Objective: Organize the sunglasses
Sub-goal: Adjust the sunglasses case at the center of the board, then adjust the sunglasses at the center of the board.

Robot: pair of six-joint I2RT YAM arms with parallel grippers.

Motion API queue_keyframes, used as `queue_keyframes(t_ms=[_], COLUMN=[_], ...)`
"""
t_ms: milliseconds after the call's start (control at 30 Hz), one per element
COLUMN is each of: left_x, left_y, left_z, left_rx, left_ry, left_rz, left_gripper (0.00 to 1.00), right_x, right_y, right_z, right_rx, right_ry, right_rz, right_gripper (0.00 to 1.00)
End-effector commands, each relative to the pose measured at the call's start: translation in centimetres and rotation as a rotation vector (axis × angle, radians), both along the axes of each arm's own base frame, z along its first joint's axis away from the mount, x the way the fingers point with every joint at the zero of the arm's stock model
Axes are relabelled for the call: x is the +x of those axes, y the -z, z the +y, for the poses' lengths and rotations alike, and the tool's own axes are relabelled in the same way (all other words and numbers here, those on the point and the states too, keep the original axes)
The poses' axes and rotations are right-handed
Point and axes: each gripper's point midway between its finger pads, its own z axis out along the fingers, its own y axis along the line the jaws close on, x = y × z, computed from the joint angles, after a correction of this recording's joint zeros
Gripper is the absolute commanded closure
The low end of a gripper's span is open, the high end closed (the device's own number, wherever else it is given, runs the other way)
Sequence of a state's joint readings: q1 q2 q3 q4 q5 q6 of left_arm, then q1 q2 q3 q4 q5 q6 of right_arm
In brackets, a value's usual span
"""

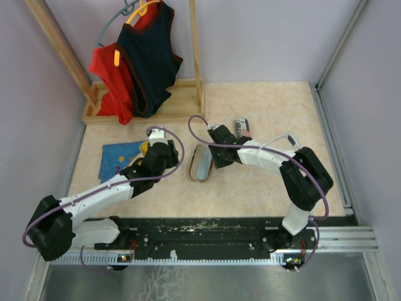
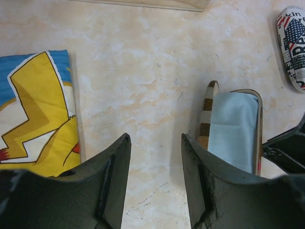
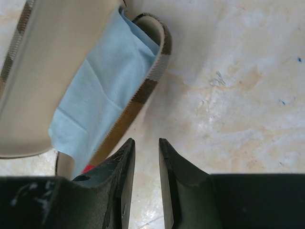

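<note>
Left wrist: flag-print case point(image 2: 293, 47) reads perhaps "Ra"; left hand point(image 2: 155, 139) open, right hand point(image 3: 147, 142) narrowly parted, both empty.

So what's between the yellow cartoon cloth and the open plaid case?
Bare tabletop, as the left wrist view shows; the left end effector hangs open above that stretch.

— Where are the sunglasses now?
— I see only a thin white-grey arc at the right side of the top view, maybe the white pair point(image 1: 288, 135). I cannot tell more. The brown pair I cannot make out.
</note>
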State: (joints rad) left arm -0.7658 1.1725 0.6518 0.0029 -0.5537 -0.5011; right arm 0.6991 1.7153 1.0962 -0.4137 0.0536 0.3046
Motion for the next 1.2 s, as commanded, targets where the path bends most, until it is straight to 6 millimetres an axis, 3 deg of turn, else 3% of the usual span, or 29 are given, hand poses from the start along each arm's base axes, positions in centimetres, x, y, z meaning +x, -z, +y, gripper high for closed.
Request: queue_keyframes(t_ms=[0,133,300,400,533,633,733,967,1167], left_x=[-0.1,-0.1,-0.3,-0.5,-1.0,-1.3,-1.5,-1.6,-1.6], left_y=[-0.3,-0.4,-0.4,-0.2,0.0,0.1,0.3,0.1,-0.1], left_z=[0.3,0.3,-0.2,-0.6,-1.4,-2.0,-2.1,-2.2,-2.4], left_rx=[-0.011,-0.004,-0.013,-0.024,-0.063,-0.079,-0.088,-0.101,-0.111], left_ry=[-0.005,0.004,0.033,0.053,0.092,0.118,0.126,0.131,0.14], left_rz=[-0.005,-0.006,0.0,0.012,0.029,0.045,0.053,0.045,0.038], left_gripper=[0.47,0.47,0.46,0.46,0.46,0.47,0.47,0.46,0.46], right_x=[1.3,2.7,3.8,4.1,4.1,3.7,2.5,0.1,-0.1], right_y=[-4.2,-7.1,-10.1,-10.8,-11.1,-10.7,-9.7,-6.3,-4.2], right_z=[-1.1,-4.7,-11.1,-15.6,-23.5,-27.7,-29.8,-32.4,-33.5], right_rx=[0.028,0.026,0.016,-0.029,-0.086,-0.1,-0.104,-0.036,-0.022], right_ry=[0.094,0.229,0.427,0.571,0.822,0.949,1.051,1.257,1.327], right_rz=[-0.15,-0.272,-0.369,-0.386,-0.394,-0.368,-0.323,-0.269,-0.201], right_gripper=[0.72,0.69,0.65,0.62,0.58,0.56,0.54,0.52,0.52])
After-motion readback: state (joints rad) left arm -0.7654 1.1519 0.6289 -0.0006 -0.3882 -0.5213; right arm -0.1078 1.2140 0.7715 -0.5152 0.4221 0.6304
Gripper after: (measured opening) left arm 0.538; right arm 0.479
